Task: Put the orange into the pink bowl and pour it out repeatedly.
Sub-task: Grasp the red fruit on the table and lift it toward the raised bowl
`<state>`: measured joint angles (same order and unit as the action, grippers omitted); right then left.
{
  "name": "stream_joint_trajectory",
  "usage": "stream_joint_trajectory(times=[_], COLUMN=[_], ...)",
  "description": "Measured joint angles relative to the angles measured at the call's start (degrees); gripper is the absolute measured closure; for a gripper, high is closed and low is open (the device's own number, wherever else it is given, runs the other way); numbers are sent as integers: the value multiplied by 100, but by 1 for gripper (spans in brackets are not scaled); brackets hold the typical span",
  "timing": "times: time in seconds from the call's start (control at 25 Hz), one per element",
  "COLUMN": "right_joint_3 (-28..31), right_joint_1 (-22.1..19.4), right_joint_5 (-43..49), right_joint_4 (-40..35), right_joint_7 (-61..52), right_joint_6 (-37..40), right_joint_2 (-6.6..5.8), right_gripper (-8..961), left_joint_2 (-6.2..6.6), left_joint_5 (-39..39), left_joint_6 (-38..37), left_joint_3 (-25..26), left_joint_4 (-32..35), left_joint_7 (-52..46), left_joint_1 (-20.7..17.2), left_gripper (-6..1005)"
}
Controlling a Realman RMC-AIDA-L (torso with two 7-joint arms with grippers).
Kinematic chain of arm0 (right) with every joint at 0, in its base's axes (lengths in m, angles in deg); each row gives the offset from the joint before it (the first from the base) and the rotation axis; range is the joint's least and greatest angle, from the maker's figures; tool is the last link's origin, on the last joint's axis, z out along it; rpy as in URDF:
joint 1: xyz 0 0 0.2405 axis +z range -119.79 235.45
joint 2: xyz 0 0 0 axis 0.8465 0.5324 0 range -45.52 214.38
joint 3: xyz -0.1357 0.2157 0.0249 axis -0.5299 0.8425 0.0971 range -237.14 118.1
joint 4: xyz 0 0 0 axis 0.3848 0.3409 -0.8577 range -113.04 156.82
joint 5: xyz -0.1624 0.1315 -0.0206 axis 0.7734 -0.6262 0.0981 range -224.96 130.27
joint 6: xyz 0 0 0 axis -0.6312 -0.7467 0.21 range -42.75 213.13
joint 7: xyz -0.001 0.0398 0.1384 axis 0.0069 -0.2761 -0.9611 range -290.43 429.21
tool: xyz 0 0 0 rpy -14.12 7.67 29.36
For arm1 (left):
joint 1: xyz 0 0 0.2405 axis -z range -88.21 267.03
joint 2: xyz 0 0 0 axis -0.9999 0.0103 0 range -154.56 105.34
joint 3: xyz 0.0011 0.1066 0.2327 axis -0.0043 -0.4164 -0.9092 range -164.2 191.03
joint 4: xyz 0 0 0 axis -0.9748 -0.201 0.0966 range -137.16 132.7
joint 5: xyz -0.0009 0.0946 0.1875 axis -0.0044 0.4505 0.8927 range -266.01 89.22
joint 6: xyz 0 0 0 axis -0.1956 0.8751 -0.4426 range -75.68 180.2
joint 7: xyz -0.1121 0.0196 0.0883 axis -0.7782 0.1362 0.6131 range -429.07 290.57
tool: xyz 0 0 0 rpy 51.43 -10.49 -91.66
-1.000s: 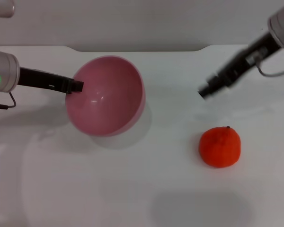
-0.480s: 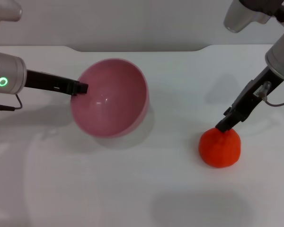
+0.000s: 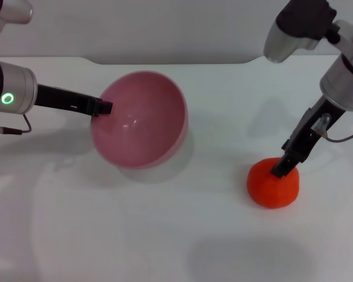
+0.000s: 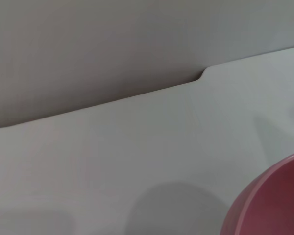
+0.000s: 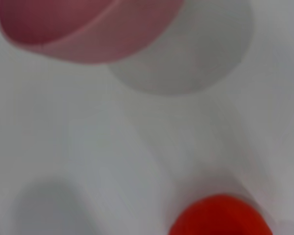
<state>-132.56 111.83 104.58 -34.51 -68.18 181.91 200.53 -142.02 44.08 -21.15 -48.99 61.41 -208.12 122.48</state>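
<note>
The pink bowl (image 3: 142, 126) sits left of centre, tipped so its smooth empty inside faces up toward me. My left gripper (image 3: 102, 107) is shut on its left rim, the arm reaching in from the left. The orange (image 3: 273, 187) rests on the table at the right, outside the bowl. My right gripper (image 3: 282, 168) comes down at a slant from the upper right, and its tip is still just above the orange. The left wrist view catches a part of the pink bowl (image 4: 272, 205). The right wrist view holds both the pink bowl (image 5: 78, 24) and the orange (image 5: 219, 219).
The white table (image 3: 165, 235) runs back to a far edge with a notch (image 3: 253, 59) behind the bowl. Bare table surface lies between the bowl and the orange and along the front.
My right gripper has swung down from the back right to just above the orange. The bowl, in the left gripper, has shifted slightly to the right. The orange has stayed put.
</note>
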Motion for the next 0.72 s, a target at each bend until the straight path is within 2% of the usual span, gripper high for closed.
stream_joint_trajectory(times=[0.12,0.2,0.56,0.72], right_joint_3=[-68,-89,-326,-368], right_joint_1=[19,26,9,21], right_joint_5=[253,327,356,358], right_joint_4=[10,11,260,383], right_joint_7=[-44,-51,-29,-30], right_joint_6=[-25,-48,-367,-440], right_joint_2=[50,66,198,202], right_gripper=[371,299,300,301], left_joint_2=[0,0,-7,-9], left_joint_5=[3,3,-1,-3], left_joint_6=[4,4,-35,-40], left_joint_3=[4,6,-8,-8], left_joint_4=[0,0,0,0], left_joint_7=[0,0,0,0], left_joint_1=[13,23,67,79], left_gripper=[964,964,965,965])
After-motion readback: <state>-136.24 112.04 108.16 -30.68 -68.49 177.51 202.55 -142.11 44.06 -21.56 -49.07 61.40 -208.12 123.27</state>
